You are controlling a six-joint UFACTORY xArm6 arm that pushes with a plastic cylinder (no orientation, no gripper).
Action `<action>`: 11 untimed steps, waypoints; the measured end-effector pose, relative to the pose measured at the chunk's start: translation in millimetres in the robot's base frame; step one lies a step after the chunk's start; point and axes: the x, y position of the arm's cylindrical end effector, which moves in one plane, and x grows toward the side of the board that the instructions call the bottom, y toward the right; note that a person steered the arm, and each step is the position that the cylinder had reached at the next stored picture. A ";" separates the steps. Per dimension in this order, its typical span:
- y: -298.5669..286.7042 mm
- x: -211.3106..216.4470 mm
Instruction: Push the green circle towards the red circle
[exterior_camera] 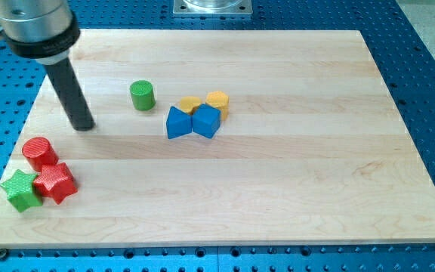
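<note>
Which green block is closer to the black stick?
The green circle, alone near the view's top, sits just right of my tip. The green star is farther, at the view's bottom left, touching the red star.

My tip (84,125) left of green circle (142,96), apart.

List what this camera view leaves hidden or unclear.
- Two yellow blocks: lower parts hidden behind the blue blocks, so their shapes are uncertain.
- Arm above the rod: cut off by the view's top edge.
- Green star: partly covered by the red star.
- My tip: visible, left of the green circle; contact with the table is unclear.
</note>
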 end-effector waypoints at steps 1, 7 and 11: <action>-38.6 33.1; 90.8 -42.9; 5.4 27.7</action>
